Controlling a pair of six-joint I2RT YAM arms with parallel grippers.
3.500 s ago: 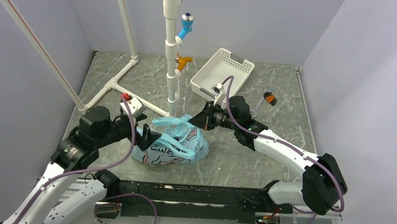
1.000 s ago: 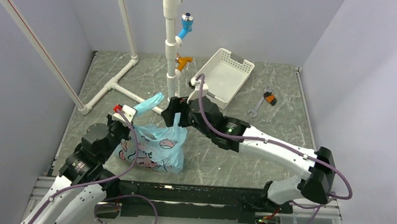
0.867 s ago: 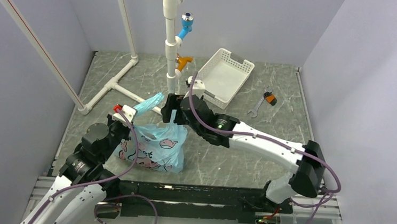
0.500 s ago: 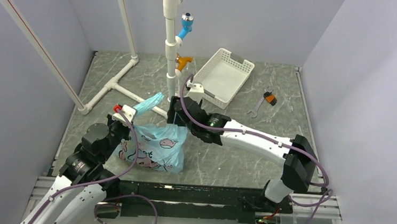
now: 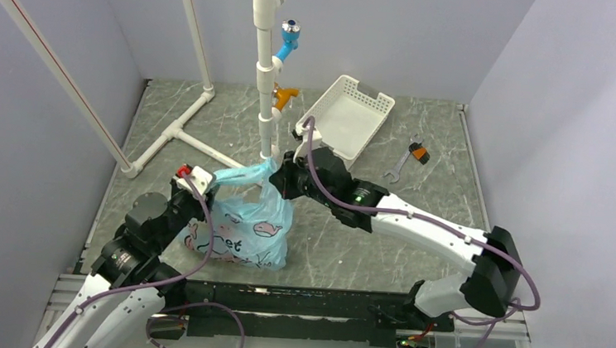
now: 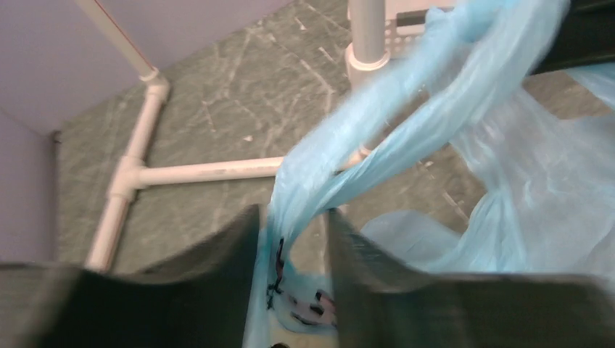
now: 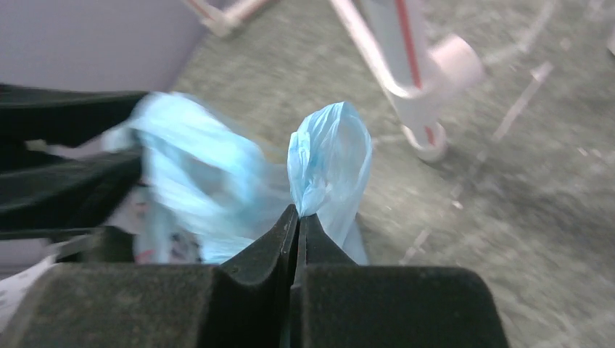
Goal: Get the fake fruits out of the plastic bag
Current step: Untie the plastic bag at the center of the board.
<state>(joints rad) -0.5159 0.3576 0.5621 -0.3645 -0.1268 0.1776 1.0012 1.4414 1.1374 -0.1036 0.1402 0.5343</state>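
Observation:
The light-blue plastic bag (image 5: 255, 228) with whale prints stands upright at front centre-left. One loop handle (image 5: 242, 173) stretches taut between my two grippers. My right gripper (image 5: 275, 178) is shut on the bunched end of that handle (image 7: 330, 156), with its jaws (image 7: 299, 212) pressed together. My left gripper (image 5: 208, 184) is at the bag's upper left. Its jaws (image 6: 294, 217) stand a little apart, and the handle strip (image 6: 406, 116) runs through the gap along the left finger. The fake fruits are hidden inside the bag.
A white PVC pipe stand (image 5: 268, 96) rises just behind the grippers, with pipe legs (image 5: 176, 135) on the floor at the left. A white perforated basket (image 5: 344, 114) sits at the back, and an orange-handled wrench (image 5: 412, 156) lies to its right. Walls enclose three sides.
The bag went from lying slumped to hanging upright. In the last second my right gripper shifted right, and the loose handle above my left gripper is now stretched taut to the right gripper.

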